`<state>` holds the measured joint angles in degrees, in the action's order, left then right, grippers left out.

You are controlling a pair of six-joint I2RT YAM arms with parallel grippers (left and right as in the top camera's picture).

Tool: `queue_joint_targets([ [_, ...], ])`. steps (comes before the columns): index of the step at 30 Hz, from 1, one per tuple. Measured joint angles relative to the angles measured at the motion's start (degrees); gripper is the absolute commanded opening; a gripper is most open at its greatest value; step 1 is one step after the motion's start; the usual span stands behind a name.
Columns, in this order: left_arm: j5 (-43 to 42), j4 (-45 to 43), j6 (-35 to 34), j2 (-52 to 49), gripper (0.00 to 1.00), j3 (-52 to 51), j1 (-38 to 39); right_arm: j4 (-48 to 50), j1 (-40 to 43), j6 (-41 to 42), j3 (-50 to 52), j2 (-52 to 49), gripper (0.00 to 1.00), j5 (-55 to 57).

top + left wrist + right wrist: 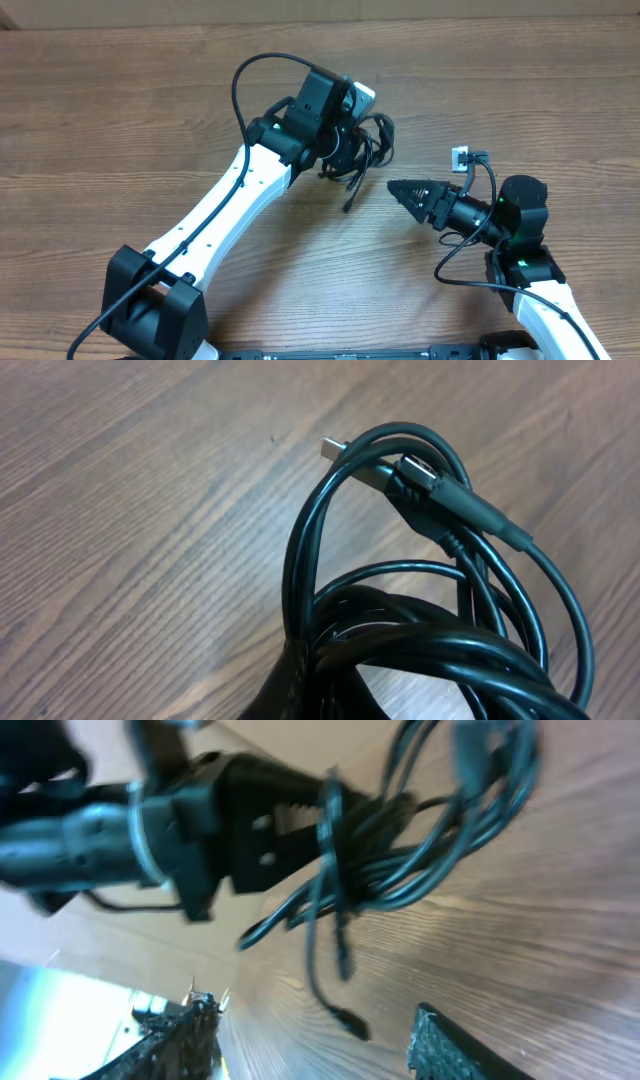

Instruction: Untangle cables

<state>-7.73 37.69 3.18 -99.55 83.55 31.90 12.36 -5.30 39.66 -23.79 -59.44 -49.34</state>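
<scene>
- Black cables (372, 140) are all in one knotted wad near the middle of the wooden table (150, 100), just off the far end of the left arm.
- The left gripper (345, 150) is clamped down on that wad. From the right wrist camera you can see its jaws pinched on several strands at once (300, 820), with loops bulging out past them.
- From the left wrist camera the loops (400, 630) fan out over the wood. One plug (420, 472) is tucked under an outer loop, and a bare metal tip (330, 447) pokes out beside it.
- A couple of loose ends hang out of the bundle toward the right arm. One ends in a small plug (350, 1023), and overhead you can see a strand trailing down toward the near edge (350, 198).
- The right gripper (398, 188) points at the bundle from the right. It's near but not touching, and its fingers are spread apart with nothing between them (318, 1042).
- As for stuff in the way, the left wrist housing covers most of the grip from overhead, so I can't tell from there how many strands are caught.
- A small white connector (460, 156) sits on the right gripper's wrist, right by that arm's own thicker lead (488, 175) and clear of the tangle.
- Can't tell whether the lowest loops rest on the wood.
</scene>
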Motion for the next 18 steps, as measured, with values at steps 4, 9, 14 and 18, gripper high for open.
queue_joint_targets([
  [4,-2.49,1.79,5.22,0.00,0.04,0.00,-0.02,-3.19,0.00,1.49,0.00,0.00,0.65,3.93],
  [9,-9.77,1.95,12.87,0.00,0.04,0.00,-0.02,-3.50,0.00,4.31,-0.02,0.00,0.65,6.75],
  [14,-13.92,1.51,17.00,0.00,0.04,0.00,0.00,-3.56,0.00,8.61,-0.02,0.00,0.60,7.87],
  [18,-14.82,1.51,18.47,0.00,0.04,0.00,0.26,-3.58,0.00,11.87,0.00,0.00,0.58,8.13],
])
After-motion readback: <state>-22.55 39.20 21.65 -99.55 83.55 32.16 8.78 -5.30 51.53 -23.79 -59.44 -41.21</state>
